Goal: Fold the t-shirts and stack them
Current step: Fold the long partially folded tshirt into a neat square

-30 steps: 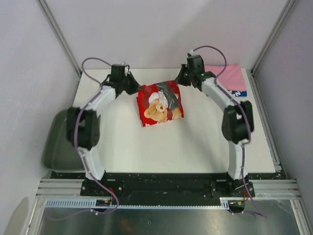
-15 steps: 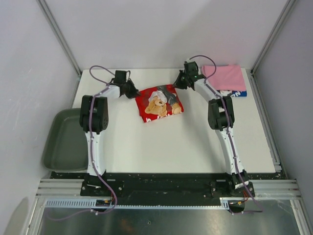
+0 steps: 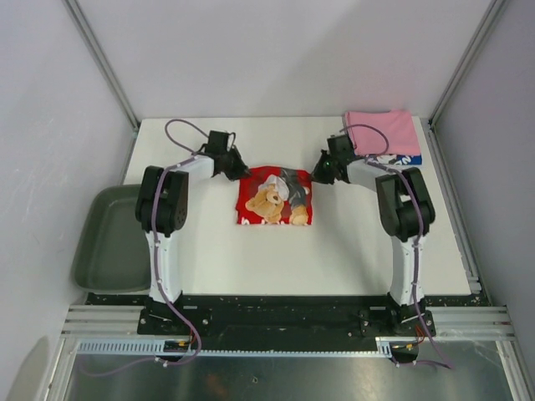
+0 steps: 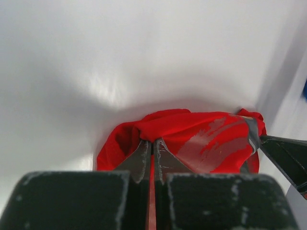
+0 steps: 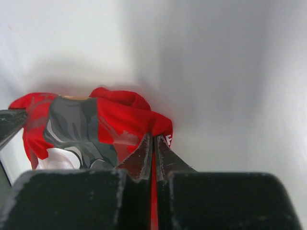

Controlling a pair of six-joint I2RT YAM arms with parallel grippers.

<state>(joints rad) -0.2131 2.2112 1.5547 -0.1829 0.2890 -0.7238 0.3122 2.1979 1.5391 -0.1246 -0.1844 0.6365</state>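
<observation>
Sitting on the table (image 3: pixel 251 251), at its near-left corner: grey-green tray (image 3: pixel 104 242).
Left gripper (image 4: pixel 152 143): pinched together on the far-left corner of the red t-shirt (image 3: pixel 274 199).
Red t-shirt: folded, bear print up, flat on mid-table, between both grippers.
Right gripper (image 5: pixel 153 140): clamped on the red t-shirt, at its far-right corner.
Far-right corner: folded pink t-shirt (image 3: pixel 383 132), lying over a blue t-shirt (image 3: pixel 411 158).

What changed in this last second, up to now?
Both arms came down to the table, jaws shut on the far corners of the red t-shirt, bringing it nearer the table's near edge and squaring it up. Nothing was newly gripped or released. The pink t-shirt, the blue t-shirt under it and the tray stayed put.
</observation>
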